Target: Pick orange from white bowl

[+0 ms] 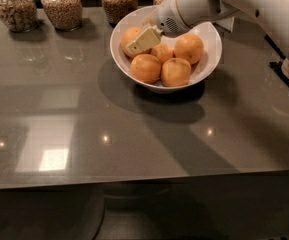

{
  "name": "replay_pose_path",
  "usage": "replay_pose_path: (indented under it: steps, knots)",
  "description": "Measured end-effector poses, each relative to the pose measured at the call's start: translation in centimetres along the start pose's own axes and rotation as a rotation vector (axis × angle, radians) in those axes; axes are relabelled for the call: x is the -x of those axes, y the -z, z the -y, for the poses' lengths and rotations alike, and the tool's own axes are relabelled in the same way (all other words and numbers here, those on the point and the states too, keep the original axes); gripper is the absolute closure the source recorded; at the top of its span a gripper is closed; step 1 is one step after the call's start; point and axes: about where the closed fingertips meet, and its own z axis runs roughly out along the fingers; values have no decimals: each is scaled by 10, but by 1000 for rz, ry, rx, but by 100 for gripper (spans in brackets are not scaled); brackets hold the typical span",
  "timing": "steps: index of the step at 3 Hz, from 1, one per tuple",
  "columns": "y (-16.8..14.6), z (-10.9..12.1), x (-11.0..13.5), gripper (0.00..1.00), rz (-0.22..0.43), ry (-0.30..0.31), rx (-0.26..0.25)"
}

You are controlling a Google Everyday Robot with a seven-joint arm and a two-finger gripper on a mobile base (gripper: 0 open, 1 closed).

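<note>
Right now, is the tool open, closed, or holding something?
Tool: in the white bowl among the oranges; partly open, holding nothing.

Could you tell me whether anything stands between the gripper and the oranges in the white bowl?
Nothing visible does: the gripper hangs over the white bowl, right at the back-left orange.

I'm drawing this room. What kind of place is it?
Probably a kitchen: jars of grains stand at the back of a grey counter, and a white bowl holds oranges. The gripper is in the bowl, at the oranges.
</note>
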Motion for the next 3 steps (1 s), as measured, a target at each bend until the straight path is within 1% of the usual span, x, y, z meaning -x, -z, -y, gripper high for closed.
replay_pose_path:
  steps: [1, 2, 3]
  knots:
    - [-15, 2, -2, 24, 11, -3, 2]
    - [-24, 7, -4, 27, 6, -2, 0]
    - [-34, 13, -11, 28, -25, -3, -11]
